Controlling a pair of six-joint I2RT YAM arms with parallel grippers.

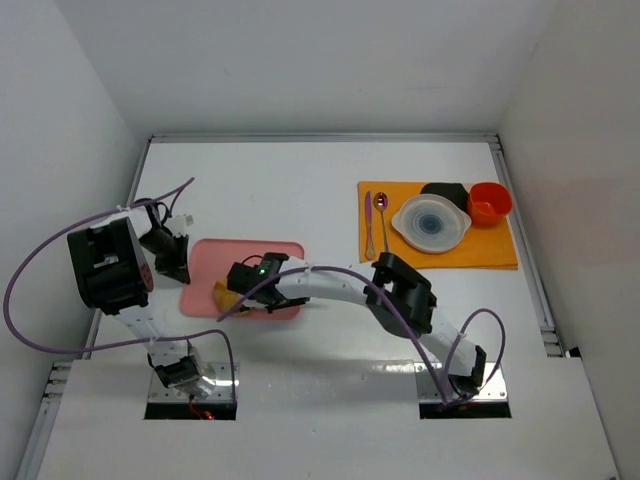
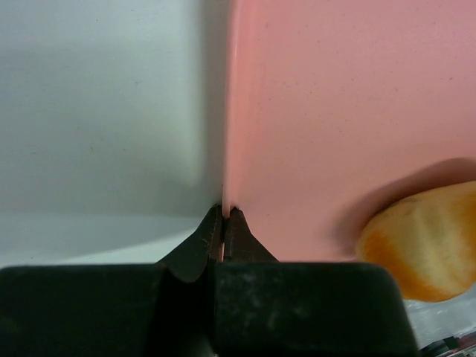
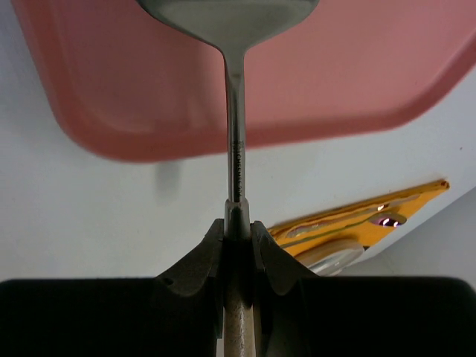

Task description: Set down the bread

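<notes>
The bread (image 1: 224, 296), a golden-yellow bun with orange-brown patches, lies over the near left of a pink tray (image 1: 270, 255). It also shows in the left wrist view (image 2: 424, 242), over the tray (image 2: 335, 111). My left gripper (image 1: 183, 270) (image 2: 224, 214) is shut on the tray's left rim. My right gripper (image 1: 243, 285) (image 3: 236, 216) is shut on the handle of a metal spatula (image 3: 236, 149). The spatula's flat head reaches over the tray (image 3: 357, 74), under the bread.
An orange placemat (image 1: 400, 255) at the right back carries a white plate (image 1: 432, 222), an orange-red bowl (image 1: 489, 202), a black container (image 1: 445, 190), a spoon (image 1: 382, 215) and a knife (image 1: 368, 225). White walls enclose the table.
</notes>
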